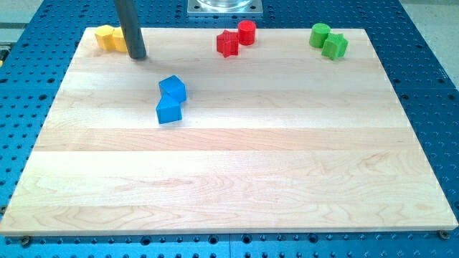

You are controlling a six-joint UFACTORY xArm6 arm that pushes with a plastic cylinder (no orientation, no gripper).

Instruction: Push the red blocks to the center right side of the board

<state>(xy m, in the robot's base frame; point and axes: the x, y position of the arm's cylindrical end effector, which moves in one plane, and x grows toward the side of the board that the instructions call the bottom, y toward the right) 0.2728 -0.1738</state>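
A red star-shaped block (227,44) and a red cylinder (247,32) sit touching near the middle of the board's top edge. My tip (138,56) rests on the board at the top left, far to the left of both red blocks. It stands just right of the yellow blocks and touches no block.
Two yellow blocks (111,37) lie at the top left corner. Two blue blocks (171,99) sit touching below and right of my tip. Two green blocks (328,40) lie at the top right. The wooden board (229,172) lies on a blue perforated table.
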